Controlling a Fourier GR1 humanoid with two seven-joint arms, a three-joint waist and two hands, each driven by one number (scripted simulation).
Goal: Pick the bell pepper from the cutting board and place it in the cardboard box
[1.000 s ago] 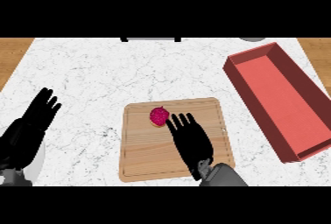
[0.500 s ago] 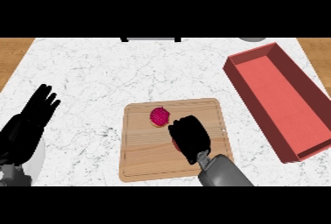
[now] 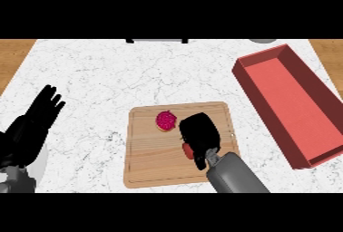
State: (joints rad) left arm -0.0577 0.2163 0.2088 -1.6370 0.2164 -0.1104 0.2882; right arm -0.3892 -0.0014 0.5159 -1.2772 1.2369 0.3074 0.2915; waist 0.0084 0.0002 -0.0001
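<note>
White marbled table (image 3: 100,77) fills the view, wooden strips showing past its left and right edges. A wooden cutting board (image 3: 150,158) lies flat near the front; a long red box (image 3: 295,104) sits angled at the right, well apart.

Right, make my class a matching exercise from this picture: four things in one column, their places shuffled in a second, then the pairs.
Things:
1 pink fruit
2 box
3 left hand
4 right hand

Places:
A over the cutting board, closed around the bell pepper
B on the counter, at the view's right
C at the view's left edge, open, fingers up
D on the cutting board's far half

Pairs: 1-D, 2-B, 3-C, 4-A
</note>
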